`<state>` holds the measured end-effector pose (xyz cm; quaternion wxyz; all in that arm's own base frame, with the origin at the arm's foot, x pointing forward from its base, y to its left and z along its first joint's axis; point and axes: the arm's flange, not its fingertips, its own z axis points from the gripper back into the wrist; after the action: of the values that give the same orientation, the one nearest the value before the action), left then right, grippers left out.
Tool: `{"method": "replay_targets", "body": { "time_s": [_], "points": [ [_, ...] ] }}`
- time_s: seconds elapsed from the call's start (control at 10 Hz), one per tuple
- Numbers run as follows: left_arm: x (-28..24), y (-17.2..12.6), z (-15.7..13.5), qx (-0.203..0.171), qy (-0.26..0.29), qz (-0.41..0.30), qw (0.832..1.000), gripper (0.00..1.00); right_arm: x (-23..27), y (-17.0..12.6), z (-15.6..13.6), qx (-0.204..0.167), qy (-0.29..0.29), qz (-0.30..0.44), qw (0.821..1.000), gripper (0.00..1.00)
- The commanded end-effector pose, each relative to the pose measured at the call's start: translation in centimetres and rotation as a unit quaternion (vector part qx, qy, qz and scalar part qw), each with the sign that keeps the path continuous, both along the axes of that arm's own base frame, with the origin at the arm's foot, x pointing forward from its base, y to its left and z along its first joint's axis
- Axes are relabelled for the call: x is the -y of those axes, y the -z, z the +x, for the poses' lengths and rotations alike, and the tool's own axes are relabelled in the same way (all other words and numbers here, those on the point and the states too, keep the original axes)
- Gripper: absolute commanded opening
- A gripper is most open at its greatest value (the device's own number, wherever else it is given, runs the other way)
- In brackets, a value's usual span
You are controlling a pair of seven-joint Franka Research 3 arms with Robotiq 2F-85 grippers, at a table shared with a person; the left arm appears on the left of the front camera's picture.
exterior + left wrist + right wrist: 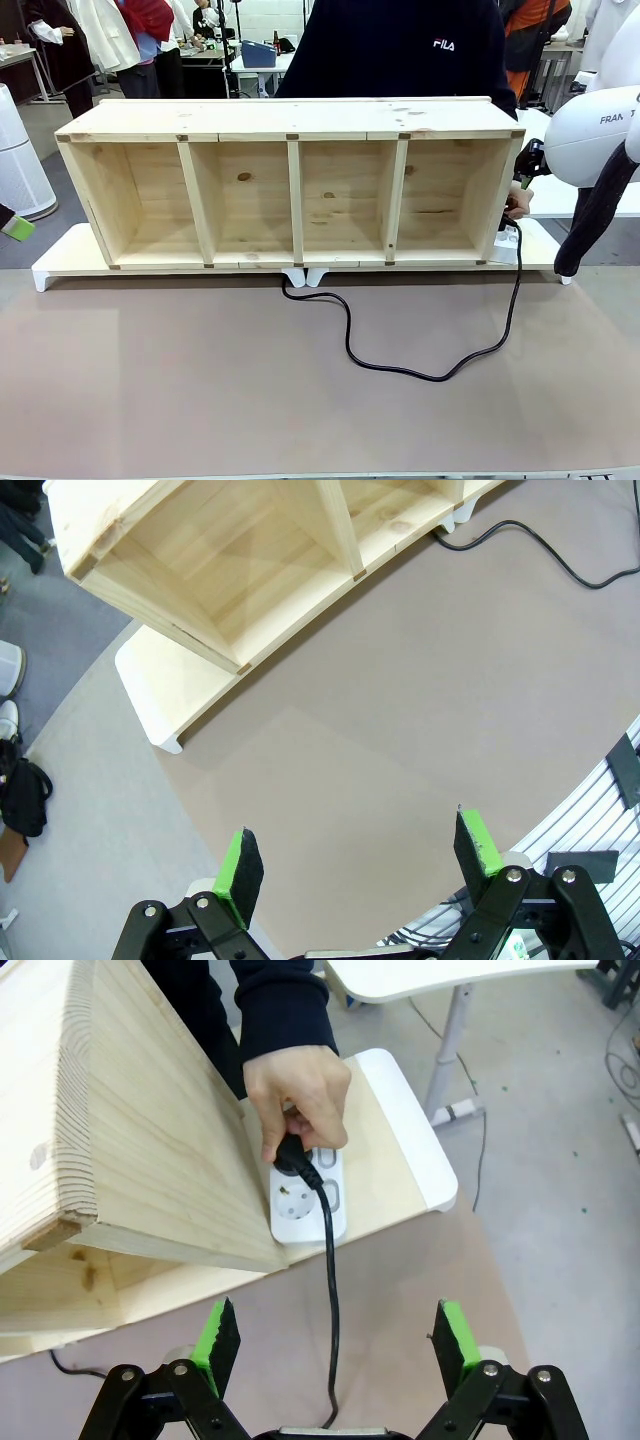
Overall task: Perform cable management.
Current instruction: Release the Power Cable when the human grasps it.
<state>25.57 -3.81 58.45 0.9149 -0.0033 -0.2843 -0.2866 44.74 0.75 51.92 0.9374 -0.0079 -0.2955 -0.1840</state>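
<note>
At the worktop's right end, a person's hand (297, 1095) is seating the cable (430, 374) plug in the power strip (308, 1198); we are holding both grippers' jaws released above, judging slack-gathering comes next.

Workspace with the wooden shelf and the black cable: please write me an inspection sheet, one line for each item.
Surface: brown table mat, bare in front of the shelf but for the cable.
Job's things: cable curves over the mat; its plug is at the power strip, held by the person's hand.
Clutter: nothing seen.
Grippers: left gripper open above the mat, holding nothing; right gripper open, fingers well above the cable, not touching it.
Cables: only the black cable, from under the wooden shelf to the strip.
Surroundings: person at the far side; white board under the shelf.
</note>
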Motion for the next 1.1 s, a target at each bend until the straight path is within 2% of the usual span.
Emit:
{"method": "replay_targets", "body": {
  "time_s": [0.0, 1.0],
  "points": [
    [0.04, -0.08, 0.22, 0.006, 0.002, 0.0, 1.0, 1.0, -0.15, 0.05, 0.03, 0.001, 0.003, 0.001, 1.0, 1.0],
    [0.04, -0.08, 0.22, 0.006, 0.002, 0.0, 1.0, 1.0, -0.15, 0.05, 0.03, 0.001, 0.003, 0.001, 1.0, 1.0]
  ]
}}
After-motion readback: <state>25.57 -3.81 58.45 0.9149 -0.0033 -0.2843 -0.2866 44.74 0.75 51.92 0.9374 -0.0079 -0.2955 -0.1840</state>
